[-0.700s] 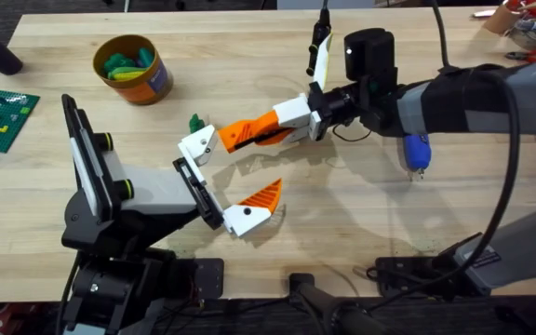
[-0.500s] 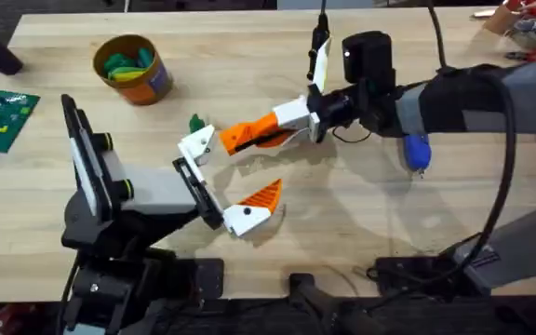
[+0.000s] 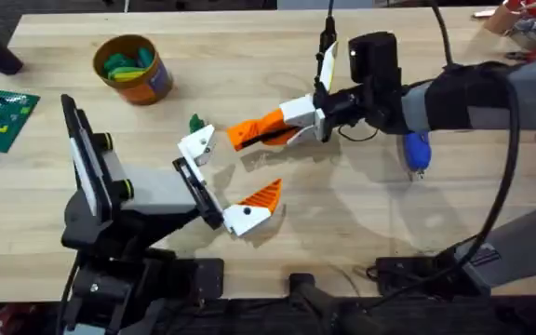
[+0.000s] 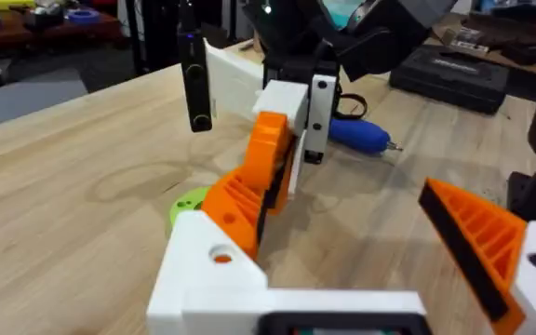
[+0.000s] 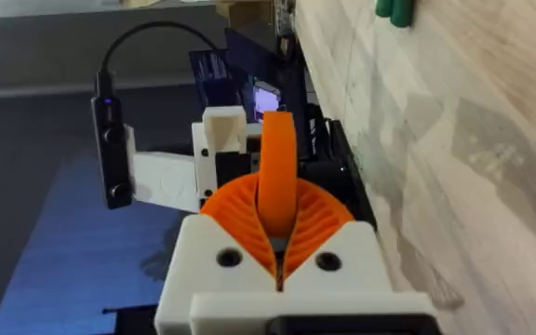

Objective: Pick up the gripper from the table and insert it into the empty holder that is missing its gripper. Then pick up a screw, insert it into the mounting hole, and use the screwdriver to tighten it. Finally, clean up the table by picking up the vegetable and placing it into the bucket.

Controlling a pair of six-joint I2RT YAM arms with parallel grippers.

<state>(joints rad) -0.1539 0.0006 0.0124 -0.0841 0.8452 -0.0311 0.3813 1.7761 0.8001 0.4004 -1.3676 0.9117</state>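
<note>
- Above mid-table, the right gripper (image 3: 316,115) stays clamped on the long orange wedge-shaped plastic finger (image 3: 259,129), now backed slightly away from the empty white angular holder bracket (image 3: 197,145).
- Left gripper (image 3: 221,181): white jaws with orange ribbed pads spread wide. Insertion not yet done.

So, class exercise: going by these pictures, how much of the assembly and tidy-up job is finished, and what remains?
Done: the right gripper has picked up the long orange finger. In hand: its tip points at the empty white holder, not yet seated. Left: screw insertion, tightening with the blue screwdriver lying on the table, and moving the dark green vegetable into the orange bucket.
</note>
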